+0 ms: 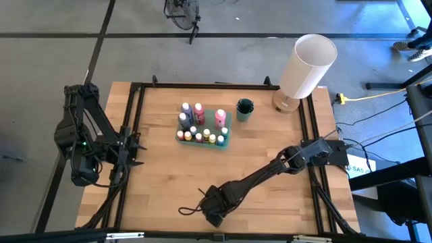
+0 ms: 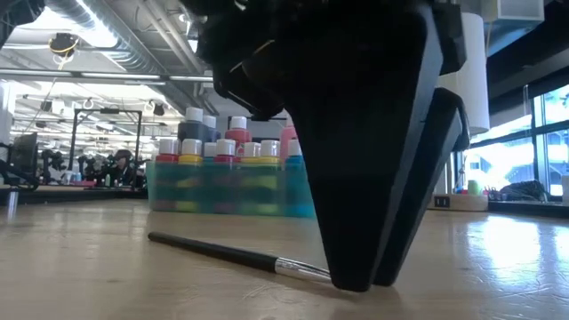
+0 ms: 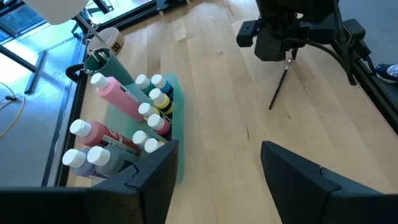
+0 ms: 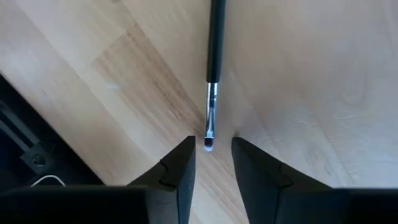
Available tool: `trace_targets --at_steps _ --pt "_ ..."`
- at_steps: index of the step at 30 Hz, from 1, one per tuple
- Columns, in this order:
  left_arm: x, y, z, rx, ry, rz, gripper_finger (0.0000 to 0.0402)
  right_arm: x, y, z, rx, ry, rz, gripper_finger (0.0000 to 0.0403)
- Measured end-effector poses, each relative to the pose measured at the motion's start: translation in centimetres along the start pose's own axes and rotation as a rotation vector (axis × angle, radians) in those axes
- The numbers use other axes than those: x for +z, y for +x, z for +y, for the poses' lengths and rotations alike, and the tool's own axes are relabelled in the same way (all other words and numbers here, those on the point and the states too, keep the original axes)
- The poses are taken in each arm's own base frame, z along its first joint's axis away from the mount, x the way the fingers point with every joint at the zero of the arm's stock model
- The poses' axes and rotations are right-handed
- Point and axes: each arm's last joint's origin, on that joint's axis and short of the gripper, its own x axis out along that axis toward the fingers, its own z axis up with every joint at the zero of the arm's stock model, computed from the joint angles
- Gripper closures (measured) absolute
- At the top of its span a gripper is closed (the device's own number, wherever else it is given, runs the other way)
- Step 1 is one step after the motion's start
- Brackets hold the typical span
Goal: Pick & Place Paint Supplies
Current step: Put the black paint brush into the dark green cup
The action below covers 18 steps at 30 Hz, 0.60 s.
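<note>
While the left gripper (image 3: 214, 180) waits spread, the right gripper (image 4: 211, 163) sets its narrowly parted fingers (image 4: 177, 171) astride the brush (image 4: 213, 74) tip on the tabletop (image 4: 311, 93), seemingly to pinch it

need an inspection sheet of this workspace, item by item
surface: light wooden tabletop in a black frame, flat and dry.
job's things: white-capped paint bottles standing in a teal tray; thin dark-handled brush lying flat near the front edge.
clutter: dark green cup beside the tray; big white cylinder at the far right corner.
grippers: right pincer down at the table, fingers narrowly apart astride the brush's bristle tip, not gripping; left pincer open, waiting at the left side.
cables: yellow cable on the floor at right.
surroundings: grey floor, open workshop behind.
</note>
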Motion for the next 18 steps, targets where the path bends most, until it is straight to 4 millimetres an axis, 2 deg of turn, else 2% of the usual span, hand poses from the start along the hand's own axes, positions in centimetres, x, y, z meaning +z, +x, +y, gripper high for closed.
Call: trace_targets --at_steps 7,18 --pt "0.0 0.0 0.0 0.0 0.0 0.0 0.0178 0.3 0.38 -0.39 -0.016 0.007 0.028 0.0345" --pt "0.0 0.0 0.0 0.0 0.0 0.0 0.0178 0.33 0.7 -0.56 -0.022 0.025 0.057 0.0359"
